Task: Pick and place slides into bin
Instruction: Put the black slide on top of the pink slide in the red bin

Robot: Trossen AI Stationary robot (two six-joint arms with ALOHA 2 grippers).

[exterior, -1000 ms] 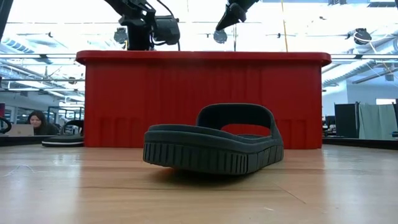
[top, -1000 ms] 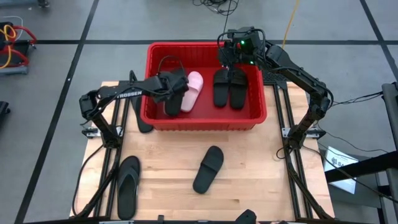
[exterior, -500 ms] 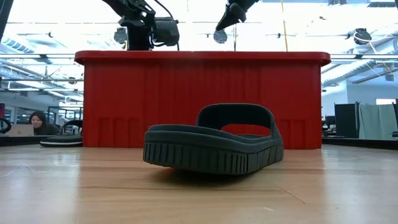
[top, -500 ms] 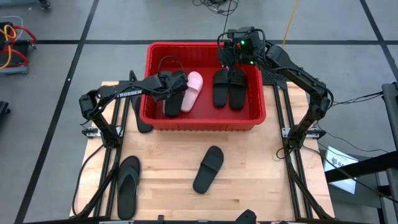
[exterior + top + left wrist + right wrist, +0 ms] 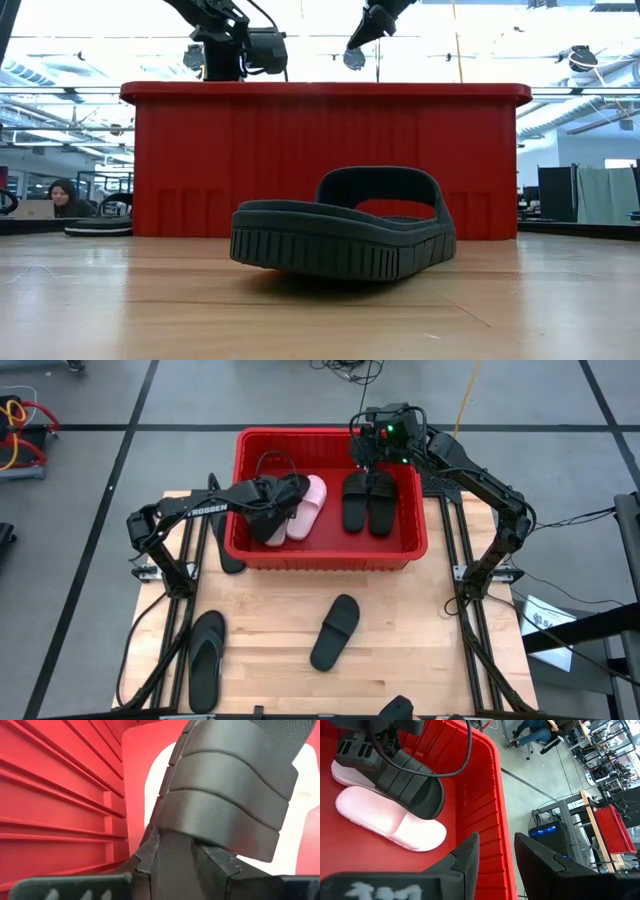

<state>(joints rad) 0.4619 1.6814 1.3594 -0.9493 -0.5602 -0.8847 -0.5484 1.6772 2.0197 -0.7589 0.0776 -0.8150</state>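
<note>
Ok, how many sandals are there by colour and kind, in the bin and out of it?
Pale pink slides, in the bin: 2
Black slides, in the bin: 3
Black slide, on the table: 1
Black flip-flop, on the table: 1
Black sandal left of the bin, partly hidden: 1
Total: 8

The bin (image 5: pixel 330 555) is bright red, with thin lines running down its walls. Inside lie two pale pink slides (image 5: pixel 305 507) and a pair of black slides (image 5: pixel 368 502). The counter (image 5: pixel 400 640) is light wood. On it lie a black slide (image 5: pixel 335 631) and a black flip-flop (image 5: pixel 205 658).
</note>
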